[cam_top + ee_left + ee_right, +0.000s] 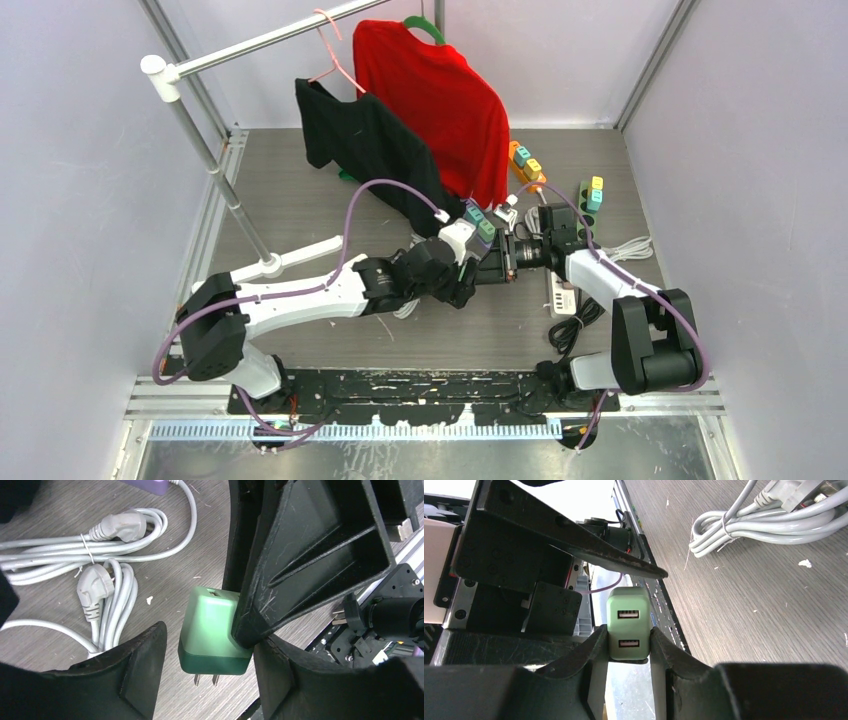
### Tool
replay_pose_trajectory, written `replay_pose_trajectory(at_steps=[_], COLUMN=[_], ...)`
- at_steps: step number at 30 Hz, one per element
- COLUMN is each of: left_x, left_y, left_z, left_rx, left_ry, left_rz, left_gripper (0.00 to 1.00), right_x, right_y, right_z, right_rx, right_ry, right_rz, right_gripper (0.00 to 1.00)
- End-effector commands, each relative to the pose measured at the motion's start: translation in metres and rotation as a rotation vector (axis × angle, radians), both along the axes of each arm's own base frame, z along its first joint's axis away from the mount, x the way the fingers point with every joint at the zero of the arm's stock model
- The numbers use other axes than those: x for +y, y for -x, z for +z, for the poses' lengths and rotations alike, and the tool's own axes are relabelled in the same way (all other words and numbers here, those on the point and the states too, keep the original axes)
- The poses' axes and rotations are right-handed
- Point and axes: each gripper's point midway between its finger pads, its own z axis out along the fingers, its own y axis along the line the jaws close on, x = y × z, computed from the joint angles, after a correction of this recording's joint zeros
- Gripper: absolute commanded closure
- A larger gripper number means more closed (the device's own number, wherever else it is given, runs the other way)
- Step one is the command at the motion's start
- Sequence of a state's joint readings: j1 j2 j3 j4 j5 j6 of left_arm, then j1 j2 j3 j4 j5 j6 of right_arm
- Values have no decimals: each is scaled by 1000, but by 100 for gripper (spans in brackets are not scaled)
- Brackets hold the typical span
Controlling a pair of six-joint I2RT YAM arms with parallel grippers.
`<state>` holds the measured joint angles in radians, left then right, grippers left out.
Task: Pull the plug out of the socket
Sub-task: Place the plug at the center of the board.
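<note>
The plug [212, 630] is a light green charger block with a dark green base, and its two bare metal prongs sit in no socket. My right gripper [628, 641] is shut on its sides, with both USB ports [628, 614] facing the camera. My left gripper [207, 652] is open around the base. Its left finger [142, 667] stands clear of the plug, and its right finger [280, 675] is against the right gripper's finger. Both grippers meet above mid-table, left [468, 266] and right [498, 256]. A white power strip [561, 297] lies under the right arm.
Coiled grey cables with plugs [95, 585] lie on the table below. A purple block [150, 484] shows at the top edge. Coloured socket cubes [527, 165] [592, 195] sit at the back right. A red shirt [435, 100] and a black garment [365, 145] hang from a rail.
</note>
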<state>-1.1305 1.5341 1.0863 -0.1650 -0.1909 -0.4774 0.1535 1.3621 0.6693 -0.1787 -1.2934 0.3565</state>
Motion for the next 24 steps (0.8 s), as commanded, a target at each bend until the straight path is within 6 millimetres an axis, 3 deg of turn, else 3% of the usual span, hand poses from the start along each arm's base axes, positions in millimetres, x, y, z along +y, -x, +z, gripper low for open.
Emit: replay_pose_trajectory(at_steps=[1, 5, 10, 13, 15, 24], left_x=[-8, -7, 2, 15, 24, 108], left_y=[-5, -4, 0, 3, 6, 19], left_z=[19, 18, 11, 1, -4, -43], left_rx=[-34, -31, -8, 20, 43, 145], left_ry=[23, 18, 12, 2, 5, -81], left_rz=[-4, -4, 20, 61, 95, 379], left_gripper=[42, 68, 99, 100, 100, 100], right_x=[4, 4, 3, -2, -7, -36], right_y=[-6, -5, -4, -5, -8, -23], right_z=[15, 15, 13, 10, 8, 0], right_rx=[-55, -56, -92, -138, -165, -239], right_ry=[-34, -34, -13, 20, 44, 113], right_rz=[27, 30, 27, 20, 3, -111], right_gripper=[92, 81, 40, 22, 15, 11])
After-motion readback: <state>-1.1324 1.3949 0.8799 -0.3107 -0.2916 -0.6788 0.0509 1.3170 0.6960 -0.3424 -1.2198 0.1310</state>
